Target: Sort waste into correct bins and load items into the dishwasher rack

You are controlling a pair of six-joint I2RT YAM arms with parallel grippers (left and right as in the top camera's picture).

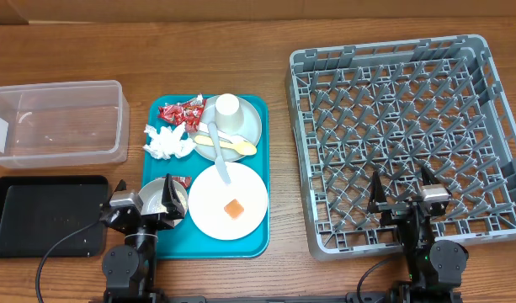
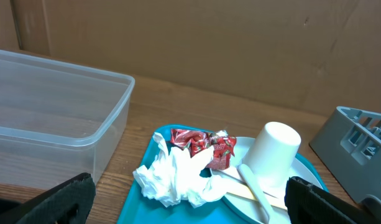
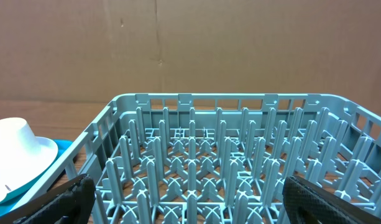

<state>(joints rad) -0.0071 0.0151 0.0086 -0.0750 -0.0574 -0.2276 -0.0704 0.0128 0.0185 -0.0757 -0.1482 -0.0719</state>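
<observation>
Left tool [image 1: 144, 200] and right tool [image 1: 401, 192] rest wide open, empty, at the lower edge. Probably parked: the rack [image 1: 392, 109] holds nothing yet.

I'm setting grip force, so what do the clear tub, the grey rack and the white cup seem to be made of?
Clear tub: transparent plastic, glossy; the table shows through its walls. Grey rack: moulded plastic, matte, judging by its uniform pegs and lattice. White cup: smooth, opaque, slightly matte; plastic or ceramic, can't tell.
</observation>
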